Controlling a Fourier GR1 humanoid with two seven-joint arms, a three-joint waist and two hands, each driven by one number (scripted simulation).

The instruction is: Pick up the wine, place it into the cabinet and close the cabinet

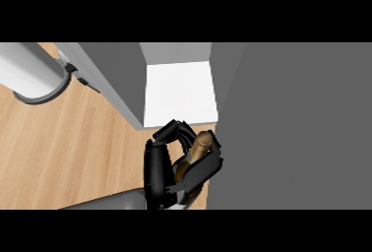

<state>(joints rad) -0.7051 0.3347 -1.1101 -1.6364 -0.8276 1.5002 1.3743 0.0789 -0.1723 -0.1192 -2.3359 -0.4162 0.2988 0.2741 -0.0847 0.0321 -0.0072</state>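
Note:
A brown wine bottle [201,146] is held in my left hand [158,170] at the lower middle of the head view, with the fingers and thumb curled round it so that only its neck and part of its body show. The bottle leans with its top towards the cabinet's white inside shelf [181,91], just short of the shelf's front edge. The cabinet's grey door [109,78] stands open on the right of the opening. My right hand does not show.
A large grey cabinet panel [298,123] fills the right side, close beside my hand. A white cylinder with a dark ring [29,74] stands at the upper left. Wooden counter [65,152] spreads to the left.

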